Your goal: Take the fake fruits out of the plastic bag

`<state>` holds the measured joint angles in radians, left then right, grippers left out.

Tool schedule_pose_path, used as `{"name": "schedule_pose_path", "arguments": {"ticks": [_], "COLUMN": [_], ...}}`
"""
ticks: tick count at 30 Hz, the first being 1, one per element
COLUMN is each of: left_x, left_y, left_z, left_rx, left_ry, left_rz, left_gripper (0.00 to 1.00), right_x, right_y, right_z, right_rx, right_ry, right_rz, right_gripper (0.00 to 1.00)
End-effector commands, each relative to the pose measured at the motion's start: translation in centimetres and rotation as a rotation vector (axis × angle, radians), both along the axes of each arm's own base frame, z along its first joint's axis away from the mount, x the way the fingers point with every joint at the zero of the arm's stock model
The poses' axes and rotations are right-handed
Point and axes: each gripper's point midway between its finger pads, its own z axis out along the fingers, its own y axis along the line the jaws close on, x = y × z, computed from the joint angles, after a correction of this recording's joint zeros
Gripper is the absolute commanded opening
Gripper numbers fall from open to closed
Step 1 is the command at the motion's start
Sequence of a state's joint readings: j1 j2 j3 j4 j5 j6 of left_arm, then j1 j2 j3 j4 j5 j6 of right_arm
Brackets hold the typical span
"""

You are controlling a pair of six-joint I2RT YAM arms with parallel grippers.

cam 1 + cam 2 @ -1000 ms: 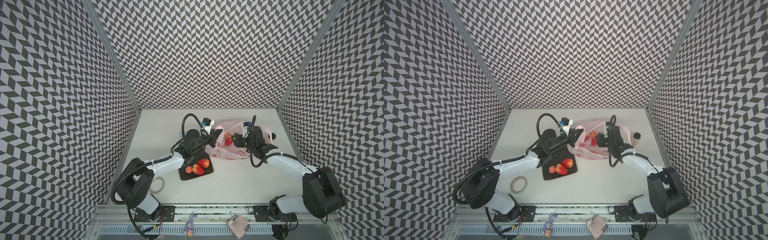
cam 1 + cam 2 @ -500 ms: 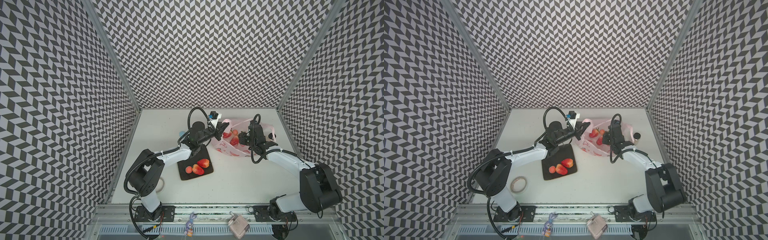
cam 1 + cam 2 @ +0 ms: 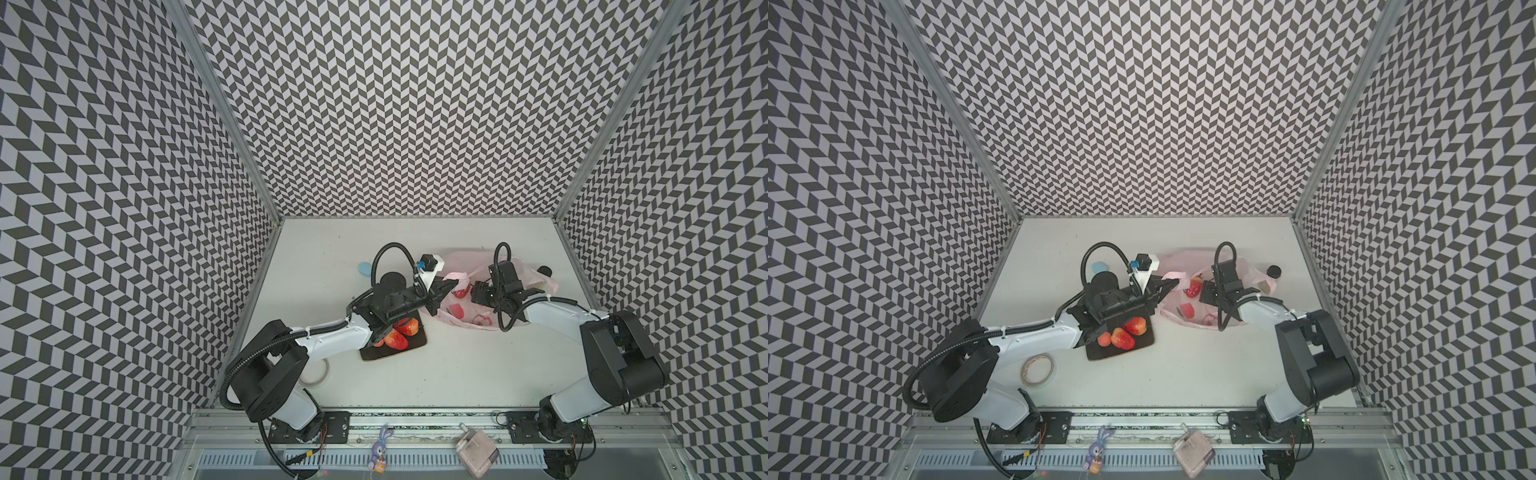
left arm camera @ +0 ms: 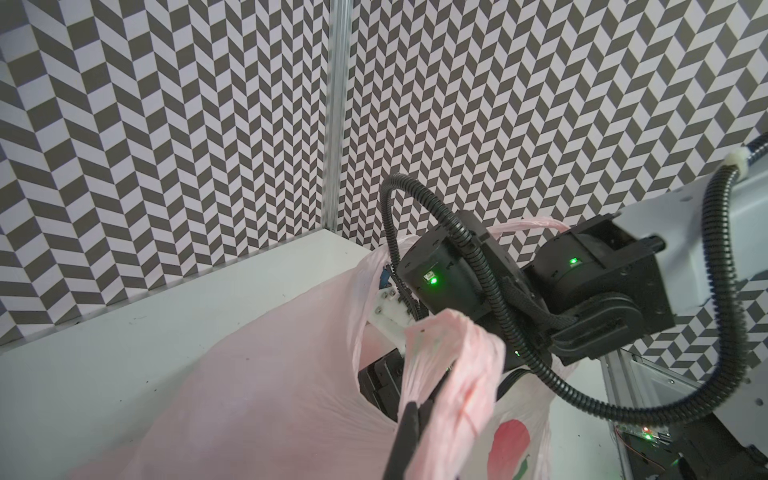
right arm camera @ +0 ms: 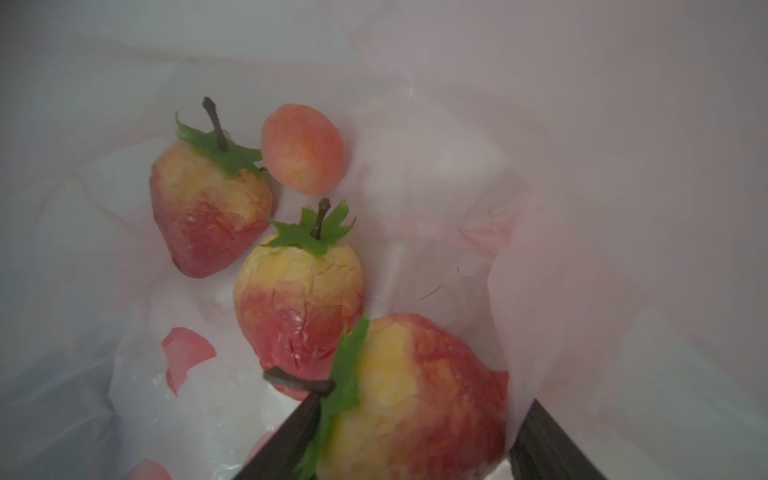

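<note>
As the left hand (image 4: pixel 422 405) pinches the plastic bag (image 4: pixel 270 395) up by its handle (image 4: pixel 453 357) to keep the mouth agape, the right hand (image 5: pixel 411 440) sits inside w/ jaws spread astride the nearest strawberry (image 5: pixel 424 382), prob. not yet gripping; 2 more strawberries (image 5: pixel 299 307) + 1 peach ball (image 5: pixel 303 149) lie beyond.

One plastic bag (image 3: pixel 1196 320) holds three strawberries (image 5: pixel 297 303) and one peach ball (image 5: pixel 303 149). One dark plate (image 3: pixel 1113 353) carries two more strawberries (image 3: pixel 1122 338) and one orange ball (image 3: pixel 1104 338).

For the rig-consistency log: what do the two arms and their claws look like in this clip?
Left arm and right arm match: white shells, bulky black joints, ribbed black cable hoses, white zip ties. Left claw and right claw are black. Green lights glow on the right wrist.
</note>
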<state>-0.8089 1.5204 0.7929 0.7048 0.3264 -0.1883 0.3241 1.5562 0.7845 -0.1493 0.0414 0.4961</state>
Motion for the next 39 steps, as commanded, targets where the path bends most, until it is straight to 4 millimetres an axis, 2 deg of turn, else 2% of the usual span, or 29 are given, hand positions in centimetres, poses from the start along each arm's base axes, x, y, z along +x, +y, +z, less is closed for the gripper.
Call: {"name": "schedule_pose_path", "arguments": {"ticks": [1,4,6,11,16,18,21,25,28,33,39], "left_x": [0.2,0.3,0.3,0.6,0.5,0.4,0.3,0.2,0.2,0.3,0.6], "left_y": [0.6,0.5,0.4,0.1,0.0,0.0,0.0,0.1,0.2,0.3,0.2], "left_z": [0.3,0.4,0.6,1.0,0.9,0.8,0.6,0.5,0.6,0.7,0.7], "left_rx": [0.002,-0.002,-0.016,-0.041,-0.042,-0.036,-0.029,-0.024,-0.025,-0.022,-0.027], "left_ry": [-0.025,-0.024,-0.020,-0.001,0.009,0.008,0.013,0.017,0.015,0.015,0.024], "left_rz": [0.026,0.023,0.022,0.020,0.010,0.007,0.004,0.006,0.010,0.018,0.030], "left_gripper": [0.00,0.00,0.00,0.00,0.00,0.00,0.00,0.00,0.00,0.00,0.00], "right_x": [0.8,1.1,1.0,0.2,1.1,1.6,2.3,2.0,1.0,-1.1,-2.6], "right_y": [0.1,-0.4,-0.3,0.3,1.8,2.3,2.9,3.1,3.4,4.1,5.0], "right_z": [2.3,4.7,5.9,6.0,5.5,4.9,3.0,0.6,-0.6,-1.4,-3.6], "right_rx": [-0.015,-0.063,-0.079,-0.059,0.034,0.049,0.048,0.015,-0.006,-0.082,-0.240], "right_ry": [-0.051,-0.098,-0.112,-0.111,-0.115,-0.122,-0.095,-0.046,-0.008,0.032,0.099], "right_rz": [0.019,0.037,0.061,0.077,0.078,0.085,0.117,0.153,0.194,0.285,0.339], "right_gripper": [0.75,0.77,0.76,0.69,0.63,0.62,0.64,0.68,0.71,0.77,0.78]}}
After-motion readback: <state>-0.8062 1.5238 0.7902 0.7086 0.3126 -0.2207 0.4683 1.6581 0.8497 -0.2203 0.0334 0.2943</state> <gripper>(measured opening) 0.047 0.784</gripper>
